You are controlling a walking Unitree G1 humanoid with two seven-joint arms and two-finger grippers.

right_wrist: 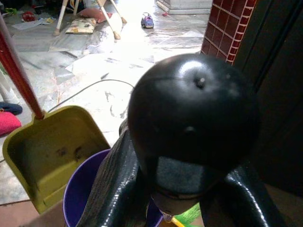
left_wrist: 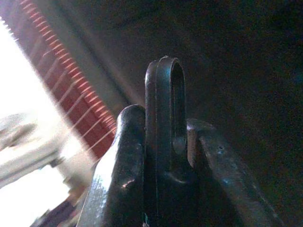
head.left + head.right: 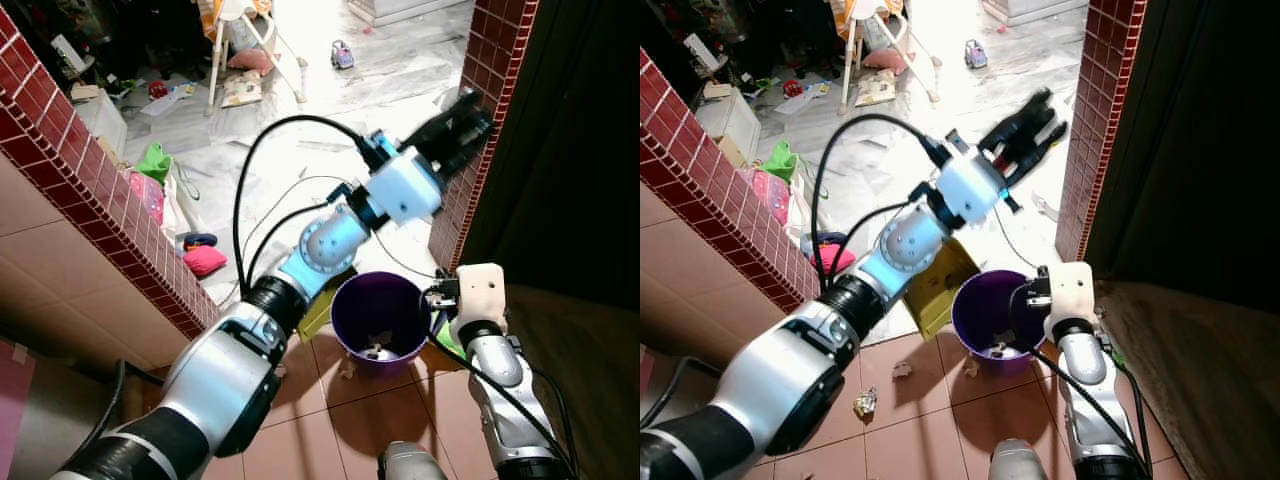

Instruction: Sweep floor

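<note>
My left gripper [image 3: 460,125] is raised near the red-tiled pillar [image 3: 490,60], shut on the black loop end [image 2: 163,94] of the dustpan's red handle [image 1: 16,71]. The yellow dustpan [image 3: 940,285] hangs tilted behind that arm, its mouth beside the rim of the purple bucket [image 3: 395,300]. Bits of debris lie in the bucket. My right gripper [image 3: 440,295] sits at the bucket's right side, shut on the round black knob [image 1: 194,113] of the broom. Green bristles [image 3: 445,345] show just below it.
Scraps of litter [image 3: 865,403] lie on the terracotta tiles left of the bucket. A red-tiled low wall [image 3: 100,180] runs along the left, with bags and a pink cushion [image 3: 205,260] at its foot. A dark doorway is on the right. A high chair [image 3: 240,50] and toys stand beyond.
</note>
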